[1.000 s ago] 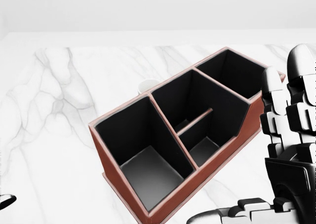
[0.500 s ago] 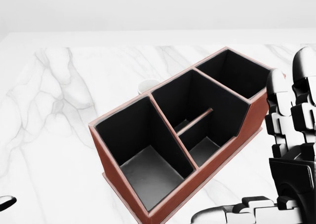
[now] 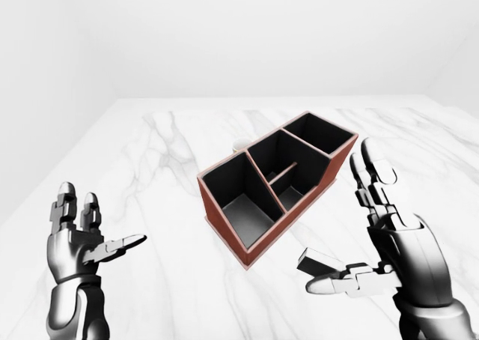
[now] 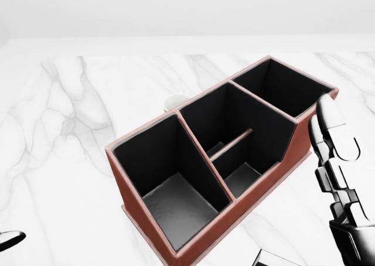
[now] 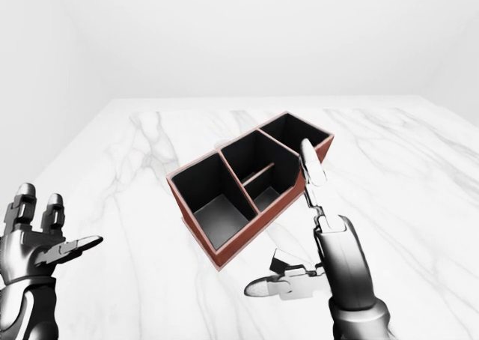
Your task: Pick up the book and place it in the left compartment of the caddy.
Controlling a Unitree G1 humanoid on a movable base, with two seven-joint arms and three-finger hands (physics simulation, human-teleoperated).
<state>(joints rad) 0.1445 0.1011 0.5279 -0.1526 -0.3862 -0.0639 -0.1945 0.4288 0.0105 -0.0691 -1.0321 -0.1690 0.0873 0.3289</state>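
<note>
Near the tabletop's (image 3: 165, 295) left edge, your left hand (image 3: 78, 235) is raised, palm inward, fingers spread, holding nothing. The caddy (image 3: 273, 183) sits mid-tabletop, set diagonally, every compartment empty; the book is on the table by your right hand. Your right hand (image 3: 374, 235) stands upright beside the caddy, fingers apart, thumb out. Since a second ago it has dropped lower in the head view.

One caddy (image 3: 275, 186), two hands, one table (image 3: 150, 153)

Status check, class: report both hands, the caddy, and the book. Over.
Left hand open, empty. Right hand open, empty, beside caddy. All compartments empty. Book on table by right hand.
</note>
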